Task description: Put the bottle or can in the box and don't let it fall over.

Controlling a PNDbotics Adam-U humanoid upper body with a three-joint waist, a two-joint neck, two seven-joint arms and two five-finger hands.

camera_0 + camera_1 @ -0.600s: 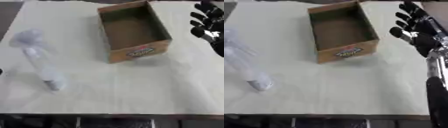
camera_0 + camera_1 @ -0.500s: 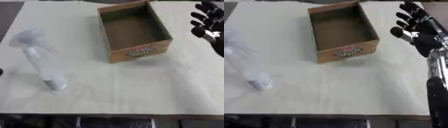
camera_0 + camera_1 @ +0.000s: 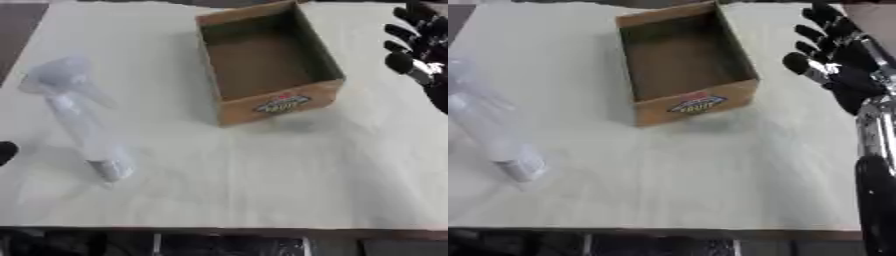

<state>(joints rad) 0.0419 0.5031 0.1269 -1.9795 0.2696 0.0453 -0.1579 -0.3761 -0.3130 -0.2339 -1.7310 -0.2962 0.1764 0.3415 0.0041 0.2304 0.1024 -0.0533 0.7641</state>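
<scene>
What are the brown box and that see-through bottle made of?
The box looks like plain matte cardboard: brown, thin walls, a printed label on its front. The bottle seems clear plastic, since the table shows through it; it is blurred, so glass cannot be ruled out.

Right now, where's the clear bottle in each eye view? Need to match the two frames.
Left eye view: clear bottle lies at mid left, tilted, its base end nearest the camera.
Right eye view: it sits against the left edge, upper part cut off.
Shared landmark: the cardboard box with a logo on its near wall, right of the bottle in both.
</scene>
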